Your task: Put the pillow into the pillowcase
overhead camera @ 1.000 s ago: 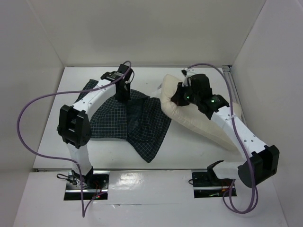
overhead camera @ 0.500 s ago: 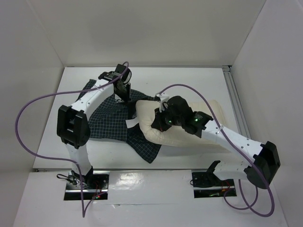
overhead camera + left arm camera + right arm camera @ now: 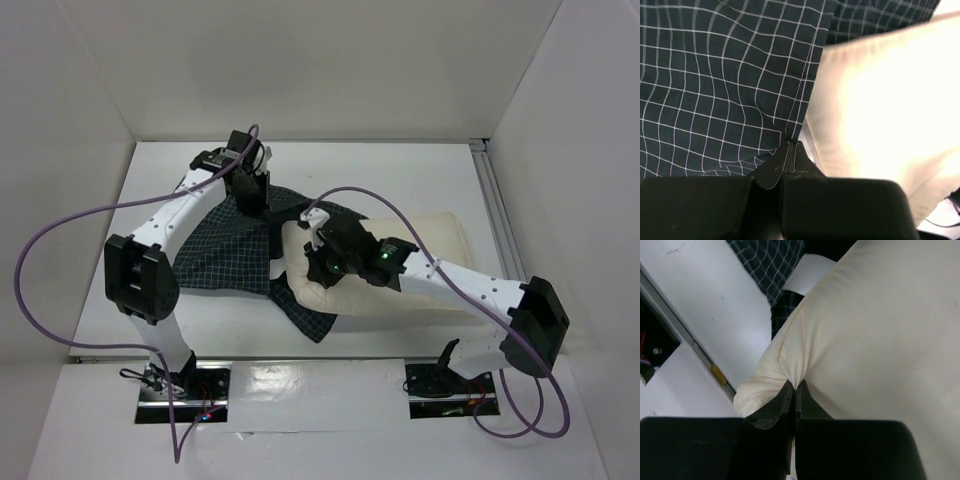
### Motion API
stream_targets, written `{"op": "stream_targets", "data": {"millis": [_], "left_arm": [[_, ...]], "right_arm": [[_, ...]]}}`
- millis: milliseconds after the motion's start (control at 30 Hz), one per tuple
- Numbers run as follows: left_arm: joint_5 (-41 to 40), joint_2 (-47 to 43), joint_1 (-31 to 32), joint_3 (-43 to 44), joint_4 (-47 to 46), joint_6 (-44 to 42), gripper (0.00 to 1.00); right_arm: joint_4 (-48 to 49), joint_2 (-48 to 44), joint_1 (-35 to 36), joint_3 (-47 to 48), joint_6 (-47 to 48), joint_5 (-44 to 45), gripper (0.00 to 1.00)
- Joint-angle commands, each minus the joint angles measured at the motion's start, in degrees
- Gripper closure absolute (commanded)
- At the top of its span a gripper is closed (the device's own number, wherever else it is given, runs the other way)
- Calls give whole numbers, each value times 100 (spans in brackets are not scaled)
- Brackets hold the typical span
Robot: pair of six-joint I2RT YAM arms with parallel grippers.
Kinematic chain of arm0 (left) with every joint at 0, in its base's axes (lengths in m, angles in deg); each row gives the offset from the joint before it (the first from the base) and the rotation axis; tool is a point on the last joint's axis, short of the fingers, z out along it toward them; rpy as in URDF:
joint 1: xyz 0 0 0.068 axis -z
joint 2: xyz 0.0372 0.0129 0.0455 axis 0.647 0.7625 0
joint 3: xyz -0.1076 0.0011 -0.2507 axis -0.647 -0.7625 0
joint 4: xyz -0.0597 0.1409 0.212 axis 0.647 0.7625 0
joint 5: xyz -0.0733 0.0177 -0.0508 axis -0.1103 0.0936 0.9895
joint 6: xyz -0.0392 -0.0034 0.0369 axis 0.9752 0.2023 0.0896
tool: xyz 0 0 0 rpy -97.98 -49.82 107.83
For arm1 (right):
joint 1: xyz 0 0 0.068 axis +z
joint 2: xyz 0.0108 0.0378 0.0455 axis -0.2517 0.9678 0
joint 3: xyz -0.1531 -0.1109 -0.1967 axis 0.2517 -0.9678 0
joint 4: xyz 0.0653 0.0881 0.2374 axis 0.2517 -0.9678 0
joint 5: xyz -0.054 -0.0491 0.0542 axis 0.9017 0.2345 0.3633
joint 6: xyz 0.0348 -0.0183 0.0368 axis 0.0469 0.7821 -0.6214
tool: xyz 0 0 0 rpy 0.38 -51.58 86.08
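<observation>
The pillowcase (image 3: 225, 265), dark with a white grid check, lies on the left half of the table. My left gripper (image 3: 255, 205) is shut on its far hem; the left wrist view shows the closed tips (image 3: 792, 145) pinching the hem of the pillowcase (image 3: 715, 75), with the pillow (image 3: 880, 100) beside it. The cream pillow (image 3: 445, 235) lies across the middle, its left end over the pillowcase's right part. My right gripper (image 3: 318, 262) is shut on a pinch of the pillow's fabric (image 3: 880, 330) near its left end, tips (image 3: 795, 385) closed. Whether that end is inside the opening is hidden.
A white label (image 3: 807, 272) sticks out at the pillow's left end. White walls close in the table on three sides. A metal rail (image 3: 700, 360) runs along the near edge. Purple cables (image 3: 60, 230) loop from both arms.
My right gripper has dragged the pillow's end left and nearer, from the far right onto the pillowcase. My left gripper has shifted slightly left, still holding the hem.
</observation>
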Motion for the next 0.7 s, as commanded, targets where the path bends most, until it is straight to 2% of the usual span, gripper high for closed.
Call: {"op": "stream_targets", "data": {"millis": [0, 267, 467, 667], "left_arm": [[260, -384, 3, -290, 21, -216, 100], [260, -762, 3, -809, 21, -322, 100], [374, -1017, 3, -810, 74, -374, 100], [567, -1017, 3, -696, 127, -427, 100]], "right_arm": [[339, 129, 42, 739, 39, 656, 100], [339, 903, -10, 1723, 206, 1123, 100], [523, 1536, -186, 1909, 268, 1009, 100], [576, 2160, -318, 2155, -101, 1184, 100]]}}
